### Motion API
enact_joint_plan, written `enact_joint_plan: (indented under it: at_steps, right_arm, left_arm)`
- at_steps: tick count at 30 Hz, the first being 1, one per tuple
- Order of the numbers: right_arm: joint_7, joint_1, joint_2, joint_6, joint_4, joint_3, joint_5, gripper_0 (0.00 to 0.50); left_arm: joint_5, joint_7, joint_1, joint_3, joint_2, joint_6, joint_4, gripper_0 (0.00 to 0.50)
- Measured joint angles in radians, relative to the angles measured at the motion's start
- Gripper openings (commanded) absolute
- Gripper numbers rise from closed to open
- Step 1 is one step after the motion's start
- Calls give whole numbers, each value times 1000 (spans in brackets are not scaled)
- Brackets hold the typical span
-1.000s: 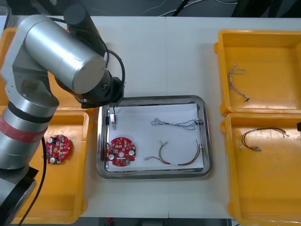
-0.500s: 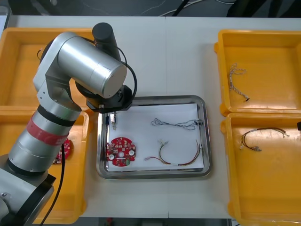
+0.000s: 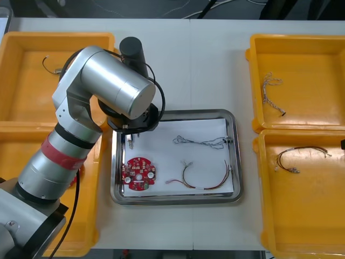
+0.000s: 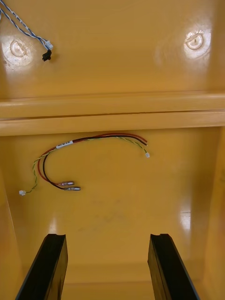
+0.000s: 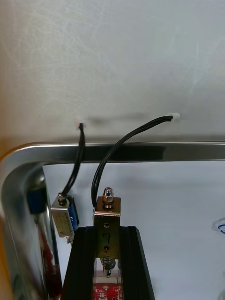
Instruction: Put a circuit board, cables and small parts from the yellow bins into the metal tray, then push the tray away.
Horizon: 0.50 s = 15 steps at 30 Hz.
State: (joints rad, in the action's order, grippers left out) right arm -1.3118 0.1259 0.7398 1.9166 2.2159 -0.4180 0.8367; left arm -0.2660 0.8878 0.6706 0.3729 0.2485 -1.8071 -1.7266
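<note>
Moved right, left tool [image 5: 107,233] grips small metal part [image 5: 107,212], per wrist view.

The left tool [image 5: 108,230] hides the upper part of its small metal part [image 5: 107,208] in the front view

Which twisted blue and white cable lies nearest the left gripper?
The twisted cable in the metal tray, near the left gripper; the other cable lies in the far right yellow bin.

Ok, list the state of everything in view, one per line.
Tray: loaded, not yet pushed away.
Circuit board: flat in the tray.
Small metal part: gripped, black wire attached.
Left gripper: shut on the small metal part, above the tray.
Right gripper: open, above a yellow bin.
</note>
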Motion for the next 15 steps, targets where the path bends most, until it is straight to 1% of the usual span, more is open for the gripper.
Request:
enact_joint_plan:
  at_steps: [6,15]
  right_arm:
    - [0,0,0,0,0,0,0,500]
    - [0,0,0,0,0,0,0,500]
  left_arm:
    - [3,0,-24,26,-5,47,1,0]
    - [23,1,-63,39,-6,51,1,0]
